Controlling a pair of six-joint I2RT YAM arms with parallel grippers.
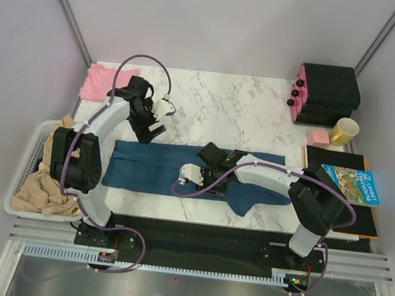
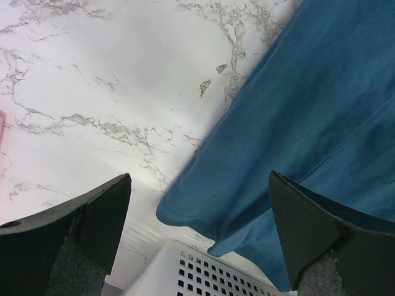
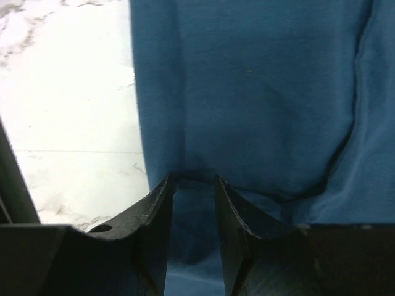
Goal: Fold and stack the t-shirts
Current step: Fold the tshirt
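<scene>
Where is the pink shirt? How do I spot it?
Start at the marble table. In its far left corner, behind the left arm, lies the pink t-shirt. It is the only pink cloth; the teal-blue t-shirt spreads across the middle, and beige cloths sit in the basket.

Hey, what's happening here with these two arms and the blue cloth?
Two robot arms are folding laundry. The teal t-shirt lies in a long strip on the marble table. The right gripper is closing on it near the middle; the left gripper hangs wide open by its far left corner, holding nothing. A pink t-shirt lies at the table's far left.
</scene>
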